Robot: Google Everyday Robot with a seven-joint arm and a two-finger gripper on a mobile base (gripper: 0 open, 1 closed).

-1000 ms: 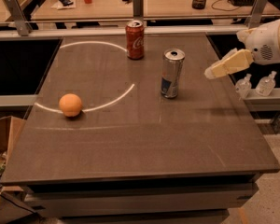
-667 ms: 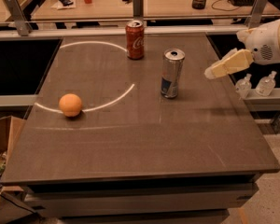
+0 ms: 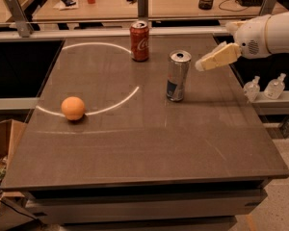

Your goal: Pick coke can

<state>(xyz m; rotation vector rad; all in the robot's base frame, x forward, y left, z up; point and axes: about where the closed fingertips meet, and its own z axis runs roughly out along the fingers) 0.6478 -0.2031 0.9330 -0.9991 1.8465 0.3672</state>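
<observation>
Gripper (image 3: 204, 64) has shifted left and a bit farther back since the earlier frames, closer to the cans; cans and orange unchanged. Coke can (image 3: 139, 41) stands upright near the far edge of the dark table (image 3: 183, 143), slightly left of centre, just beside the far end of a white arc (image 3: 116, 100) marked on the tabletop, nothing touching it. Silver-and-blue can (image 3: 177, 76), taller and slimmer, upright, nearer the camera and to the right of the coke can, apart from it. Gripper hovers above the table to the right of the silver-and-blue can, tip near that can's top but not touching, well apart from the coke can; cannot tell if it is spread or closed, and it carries nothing. White arm (image 3: 274, 32) comes in from the right edge. Orange (image 3: 73, 108) sits on the left side of the table, on the white arc. Two small clear bottles (image 3: 253, 88) stand on a ledge off the table's right side. Cardboard box (image 3: 2, 143) at lower left.
</observation>
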